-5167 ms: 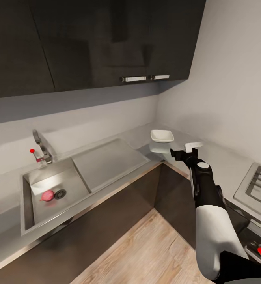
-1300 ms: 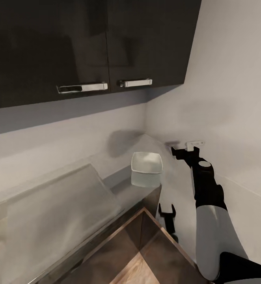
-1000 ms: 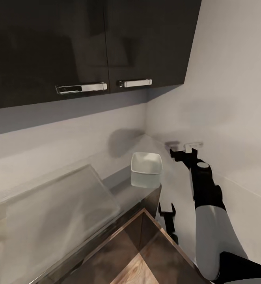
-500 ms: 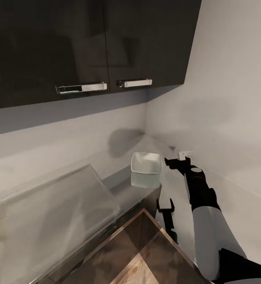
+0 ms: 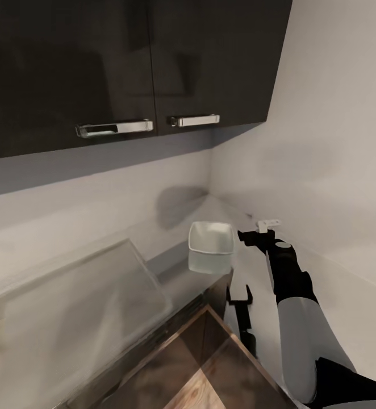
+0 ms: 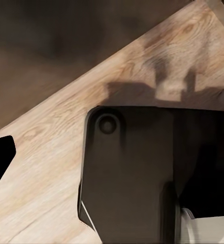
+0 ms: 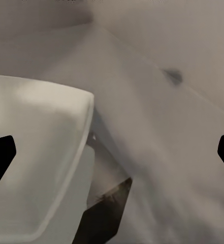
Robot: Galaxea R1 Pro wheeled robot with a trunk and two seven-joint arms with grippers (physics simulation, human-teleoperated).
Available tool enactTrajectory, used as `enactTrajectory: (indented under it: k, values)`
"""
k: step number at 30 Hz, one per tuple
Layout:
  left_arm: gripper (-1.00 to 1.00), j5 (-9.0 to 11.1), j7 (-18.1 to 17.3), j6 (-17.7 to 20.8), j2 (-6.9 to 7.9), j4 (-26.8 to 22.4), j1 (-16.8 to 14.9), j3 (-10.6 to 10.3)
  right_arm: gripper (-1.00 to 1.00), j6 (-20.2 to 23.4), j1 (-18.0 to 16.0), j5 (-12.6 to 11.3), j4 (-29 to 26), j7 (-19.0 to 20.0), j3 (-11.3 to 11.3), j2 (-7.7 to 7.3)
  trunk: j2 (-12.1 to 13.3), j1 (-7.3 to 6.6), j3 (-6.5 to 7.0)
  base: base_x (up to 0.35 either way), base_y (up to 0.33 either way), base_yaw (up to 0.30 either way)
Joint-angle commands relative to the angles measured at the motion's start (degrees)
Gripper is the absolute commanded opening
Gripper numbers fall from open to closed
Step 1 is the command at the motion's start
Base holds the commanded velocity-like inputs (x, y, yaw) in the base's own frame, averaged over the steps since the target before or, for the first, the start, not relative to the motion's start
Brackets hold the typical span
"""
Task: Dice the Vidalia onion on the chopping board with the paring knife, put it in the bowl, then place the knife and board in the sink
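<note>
Bowl (image 5: 211, 243) sits on the countertop (image 5: 171, 267) near the corner, just left of the right gripper (image 5: 255, 233), whose fingers are spread and empty. The right arm is nearer. The left gripper (image 5: 238, 296) hangs low, also spread.

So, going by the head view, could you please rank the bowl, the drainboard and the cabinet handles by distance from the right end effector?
1. bowl, just left of the right end effector
2. drainboard, farther left
3. cabinet handles, high above
</note>
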Motion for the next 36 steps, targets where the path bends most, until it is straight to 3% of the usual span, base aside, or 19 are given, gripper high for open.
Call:
enactTrajectory:
  k: [1, 15, 24, 36]
  values:
    - [1.0, 0.1, 0.0, -0.1, -0.02, 0.1, 0.0, 0.1, 1.0, 0.1, -0.1, 0.6, -0.1, 0.6, -0.3, 0.09, -0.1, 0.06, -0.11, 0.234, 0.0, 0.0]
    - [1.0, 0.1, 0.0, -0.1, -0.06, 1.7, 0.0, 0.1, 1.0, 0.2, -0.1, 0.5, 1.2, 0.6, -1.3, 0.1, -0.1, 0.06, -0.26, 0.058, 0.0, 0.0]
    - [1.0, 0.1, 0.0, -0.1, -0.09, 2.2, 0.0, 0.1, 1.0, 0.1, -0.1, 0.5, 1.8, 0.9, -5.5, 0.17, -0.1, 0.06, -1.02, 0.091, 0.0, 0.0]
    - [1.0, 0.1, 0.1, 0.0, -0.03, 2.9, 0.0, 0.2, 1.0, 0.1, -0.1, 0.4, 2.9, 0.9, -5.6, 0.26, -0.1, 0.06, -2.13, 0.121, 0.043, 0.0]
